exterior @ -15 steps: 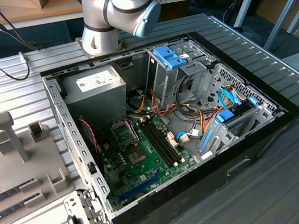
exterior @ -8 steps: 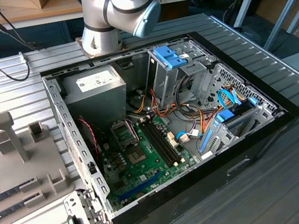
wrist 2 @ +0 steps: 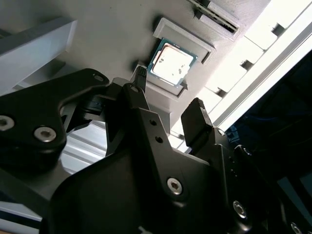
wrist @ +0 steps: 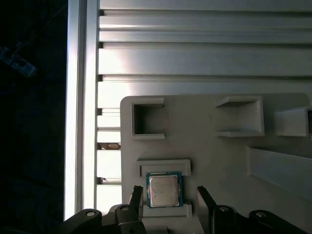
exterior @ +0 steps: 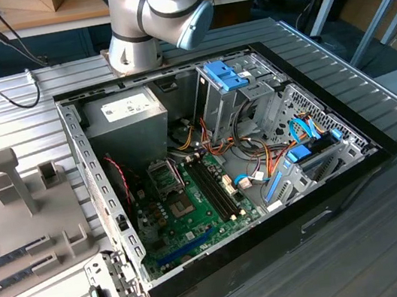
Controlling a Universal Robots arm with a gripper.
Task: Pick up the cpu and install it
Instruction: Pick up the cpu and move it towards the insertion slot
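- The gripper (wrist: 169,194) hangs open over a grey holder plate (wrist: 219,161), its 2 black fingers (wrist: 136,196) spread wide.
- The cpu (wrist: 163,189) lies flat in a shallow recess of that plate, seen between the fingertips in both wrist views, not gripped.
- In the exterior view, an open computer case (exterior: 275,242) shows its green motherboard (exterior: 195,221).

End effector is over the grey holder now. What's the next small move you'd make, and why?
Probably a slow, straight descent. In the first wrist view the cpu lies flat in its pocket on the grey holder, and the open end effector straddles it from above without touching it. It looks roughly centred, so lowering should bring the jaws level with the chip's edges.
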